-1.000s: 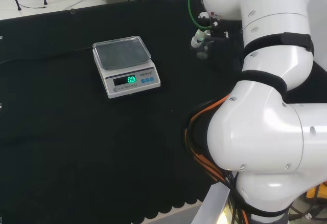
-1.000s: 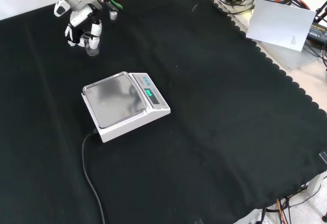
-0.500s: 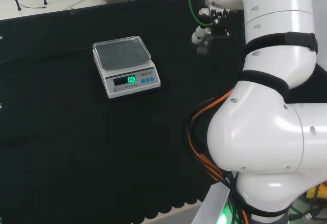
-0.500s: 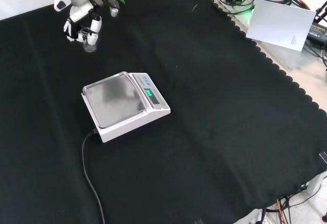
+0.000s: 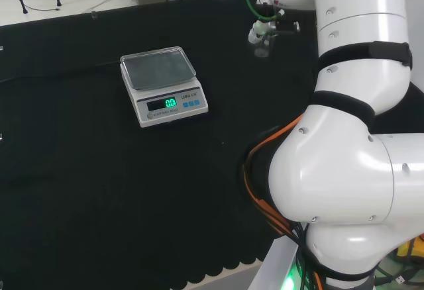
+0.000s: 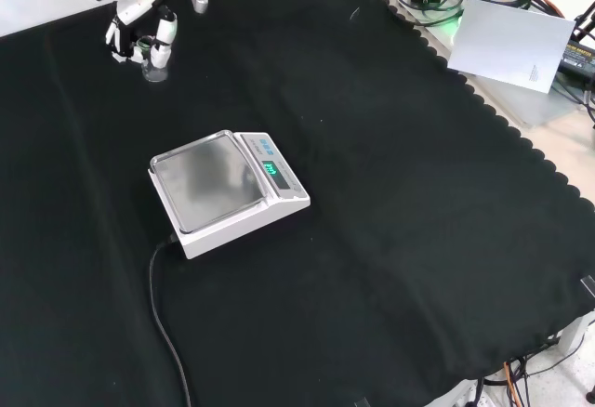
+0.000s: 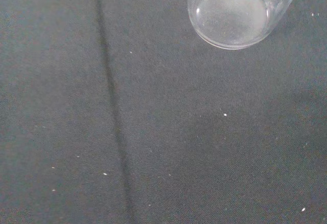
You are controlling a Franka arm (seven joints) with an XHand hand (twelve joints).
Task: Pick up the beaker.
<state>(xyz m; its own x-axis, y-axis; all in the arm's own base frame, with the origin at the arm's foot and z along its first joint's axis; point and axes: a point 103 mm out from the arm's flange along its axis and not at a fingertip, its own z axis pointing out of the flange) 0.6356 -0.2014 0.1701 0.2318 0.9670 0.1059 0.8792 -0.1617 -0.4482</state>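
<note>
Gripping a clear beaker in curled fingers of the robot hand. Hanging above the black-clothed worktop, well apart from the scale.

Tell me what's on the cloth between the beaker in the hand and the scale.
Nothing: in the front view, bare black cloth separates the beaker, held by the hand, from the scale.

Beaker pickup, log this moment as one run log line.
task: pick up beaker | hand: shut on beaker | beaker: clear, held above cloth | scale: untouched
</note>
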